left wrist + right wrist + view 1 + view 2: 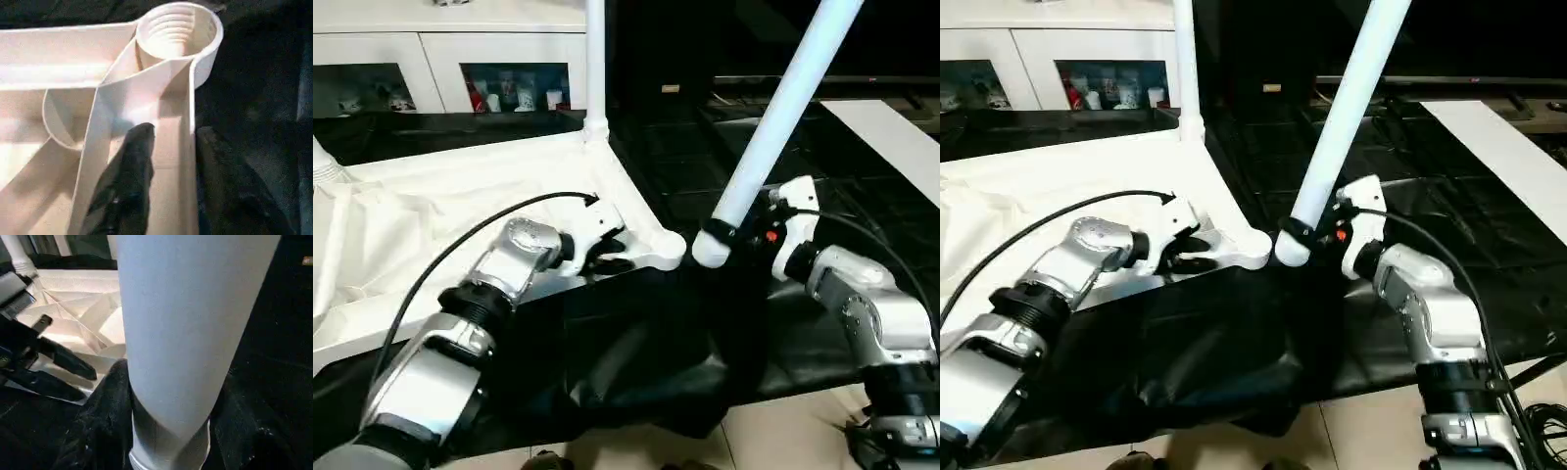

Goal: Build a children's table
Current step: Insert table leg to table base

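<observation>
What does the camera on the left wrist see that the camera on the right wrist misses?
The left wrist view looks into the empty threaded corner socket and shows the left gripper straddling the rim wall beside it, one finger inside, one outside. The right wrist view has the white leg held by the right gripper, tilted, its base hanging beside the tabletop, not yet in the socket. Both show the top's ribbed underside and the black sheet beneath.
</observation>
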Motion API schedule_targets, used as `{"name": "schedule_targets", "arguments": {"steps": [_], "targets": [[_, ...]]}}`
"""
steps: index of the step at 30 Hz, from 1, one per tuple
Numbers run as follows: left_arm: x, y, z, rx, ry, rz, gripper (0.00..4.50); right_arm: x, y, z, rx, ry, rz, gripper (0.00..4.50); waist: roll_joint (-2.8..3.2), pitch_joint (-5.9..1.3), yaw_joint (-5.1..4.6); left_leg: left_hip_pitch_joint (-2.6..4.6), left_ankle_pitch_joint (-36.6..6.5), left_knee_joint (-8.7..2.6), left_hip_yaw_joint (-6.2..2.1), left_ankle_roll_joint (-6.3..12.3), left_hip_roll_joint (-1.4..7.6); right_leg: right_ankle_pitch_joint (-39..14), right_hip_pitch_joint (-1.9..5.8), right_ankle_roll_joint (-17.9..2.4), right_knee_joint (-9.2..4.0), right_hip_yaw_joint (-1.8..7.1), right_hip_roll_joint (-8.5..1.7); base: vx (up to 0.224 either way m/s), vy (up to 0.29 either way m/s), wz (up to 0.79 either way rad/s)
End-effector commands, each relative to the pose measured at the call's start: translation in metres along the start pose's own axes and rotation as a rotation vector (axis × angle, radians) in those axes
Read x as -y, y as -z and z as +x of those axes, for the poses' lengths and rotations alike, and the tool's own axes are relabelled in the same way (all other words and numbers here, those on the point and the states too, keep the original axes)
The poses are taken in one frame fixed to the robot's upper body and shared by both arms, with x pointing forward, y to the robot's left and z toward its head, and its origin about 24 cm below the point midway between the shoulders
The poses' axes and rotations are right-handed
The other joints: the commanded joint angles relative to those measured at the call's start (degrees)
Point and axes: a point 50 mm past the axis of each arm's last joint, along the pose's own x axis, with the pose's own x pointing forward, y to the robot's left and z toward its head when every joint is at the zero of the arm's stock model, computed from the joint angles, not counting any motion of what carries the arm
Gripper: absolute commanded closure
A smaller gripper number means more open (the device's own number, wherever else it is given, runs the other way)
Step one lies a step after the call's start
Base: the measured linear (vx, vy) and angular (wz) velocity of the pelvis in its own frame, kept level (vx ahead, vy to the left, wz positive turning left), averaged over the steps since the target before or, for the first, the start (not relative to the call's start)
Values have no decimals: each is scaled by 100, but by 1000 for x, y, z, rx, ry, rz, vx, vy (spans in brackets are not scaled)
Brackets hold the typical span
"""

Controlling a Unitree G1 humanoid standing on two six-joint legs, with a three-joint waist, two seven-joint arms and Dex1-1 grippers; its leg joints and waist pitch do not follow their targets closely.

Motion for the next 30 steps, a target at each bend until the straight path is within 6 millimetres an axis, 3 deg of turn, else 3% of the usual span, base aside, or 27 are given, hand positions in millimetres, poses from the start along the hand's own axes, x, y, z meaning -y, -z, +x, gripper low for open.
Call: {"name": "schedule_targets", "arguments": {"steps": [1, 9, 15, 16, 17, 18, 19, 20, 23, 24, 25, 28, 30], "targets": [[-3, -4, -1, -15, 3, 31, 330, -2, -4, -2, 8, -1, -6, 266, 61, -481, 13, 188, -1350, -415, -217, -14, 343, -1309, 272, -1210, -447, 276, -450, 0, 0, 0], [-2, 3, -3, -54, 42, 30, 380, -2, -3, 0, 5, -1, -3, 266, 62, -459, 18, 203, -1533, -431, -226, -83, 351, -1620, 255, -1164, -483, 276, -468, 0, 0, 0], [-1, 8, -8, -77, 88, 61, 425, -5, -4, 3, 7, -40, 0, 266, 14, -459, 27, 186, -1469, -433, -226, -43, 349, -1641, 261, -1139, -482, 277, -481, 0, 0, 0], [2, 9, -10, -72, 129, 89, 437, -6, -4, 3, 3, -58, 0, 266, 29, -459, 24, 177, -1445, -433, -229, -39, 350, -1631, 265, -1142, -473, 279, -487, 0, 0, 0], [6, 10, -14, -54, 184, 118, 445, -8, -3, 4, 3, -90, 3, 266, 5, -461, 30, 166, -1429, -438, -239, -16, 354, -1657, 277, -1129, -478, 280, -504, 0, 0, 0], [9, 11, -17, -42, 224, 134, 445, -10, -3, 4, 1, -118, 9, 266, -16, -457, 15, 149, -1377, -446, -236, 2, 359, -1638, 289, -1131, -463, 281, -508, 0, 0, 0], [13, 14, -24, -30, 273, 160, 445, -12, -1, 4, -10, -154, 13, 266, 6, -459, 20, 157, -1369, -441, -233, 1, 365, -1618, 277, -1144, -453, 286, -509, 0, 0, 0], [15, 15, -28, -24, 303, 176, 445, -14, 0, 5, -19, -176, 15, 266, -36, -460, 22, 177, -1334, -442, -218, 13, 381, -1569, 256, -1183, -445, 292, -507, 0, 0, 0], [22, 21, -40, -21, 350, 185, 450, -18, 7, 7, -59, -223, 13, 266, 23, -443, 45, 213, -1330, -461, -197, -33, 397, -1523, 210, -1231, -417, 301, -481, 0, 0, 0], [28, 25, -46, -25, 363, 185, 450, -21, 10, 10, -90, -250, 4, 266, 9, -444, 53, 244, -1380, -456, -184, -60, 407, -1544, 185, -1237, -416, 304, -480, 0, 0, 0], [30, 27, -48, -28, 365, 185, 450, -22, 10, 11, -103, -264, -2, 266, 17, -423, 47, 217, -1412, -487, -200, -102, 418, -1598, 200, -1238, -398, 303, -477, 0, 0, 0], [33, 31, -48, -32, 309, 191, 450, -28, 11, 16, -132, -311, -12, 266, -6, -415, 85, 262, -1578, -481, -182, -190, 409, -1881, 163, -1122, -427, 317, -476, 0, 0, 0], [32, 31, -46, -20, 270, 189, 450, -31, 12, 19, -144, -332, -13, 266, -44, -386, 81, 243, -1667, -492, -195, -229, 395, -2201, 162, -986, -454, 324, -490, 0, 0, 0]]}}
